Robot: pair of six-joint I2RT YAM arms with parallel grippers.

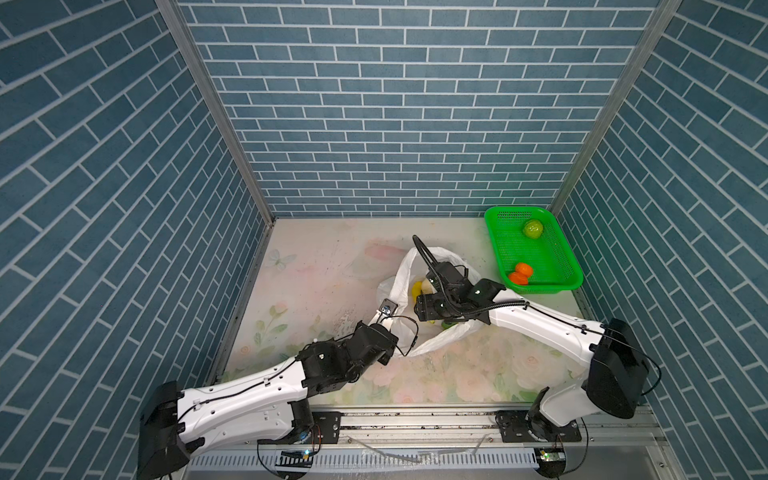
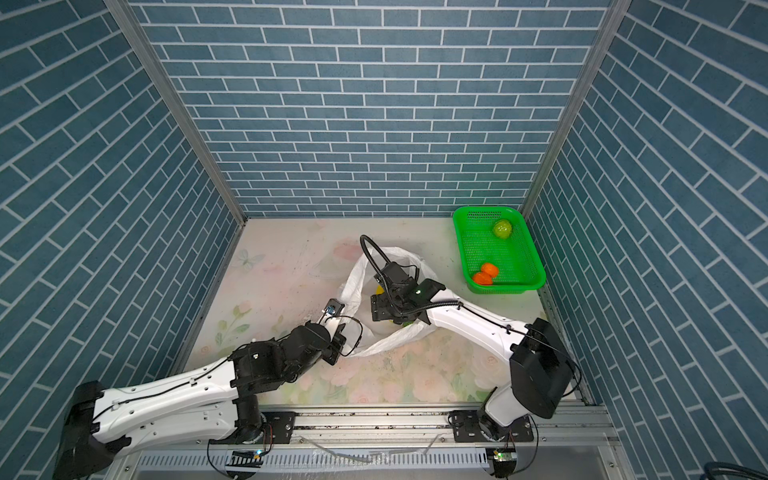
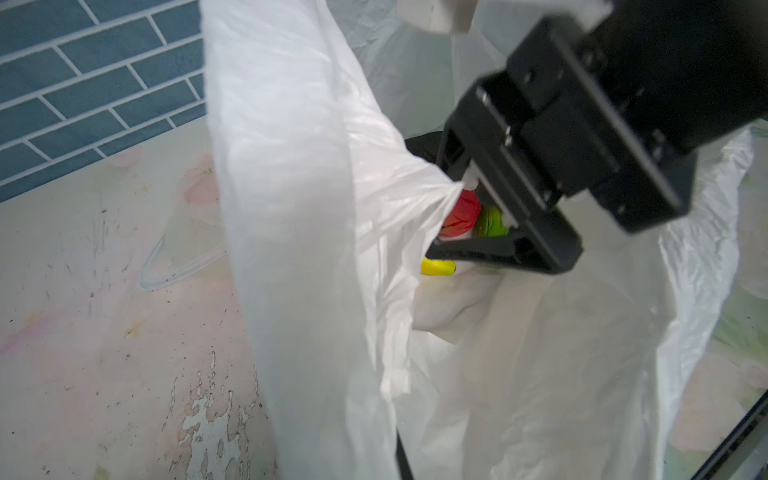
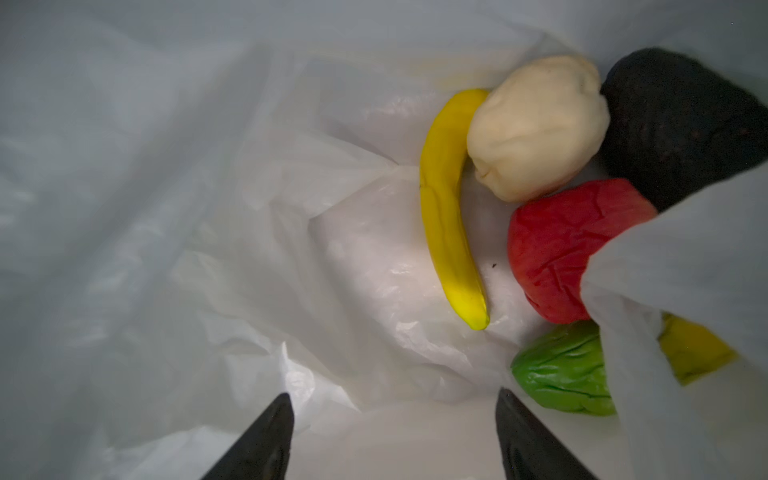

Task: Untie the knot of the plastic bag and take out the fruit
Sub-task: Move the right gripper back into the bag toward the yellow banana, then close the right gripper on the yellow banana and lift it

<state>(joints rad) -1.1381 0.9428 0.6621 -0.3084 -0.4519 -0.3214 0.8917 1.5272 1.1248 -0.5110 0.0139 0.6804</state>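
While the left gripper (image 1: 387,309) clamps the plastic bag (image 1: 440,336) rim, I hold the right gripper (image 4: 392,395) spread and empty inside, banana (image 4: 446,208) just ahead, its length running away from the jaws.

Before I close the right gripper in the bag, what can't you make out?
- Yellow-green piece, right wrist view: mostly under a fold of the plastic bag; shape unclear.
- Dark piece, same view: cut by the frame edge and that fold.
- Right gripper, both top views: fingertips hidden beneath its own wrist.
- Left gripper, left wrist view: fingers not shown; bag sheet fills the foreground.
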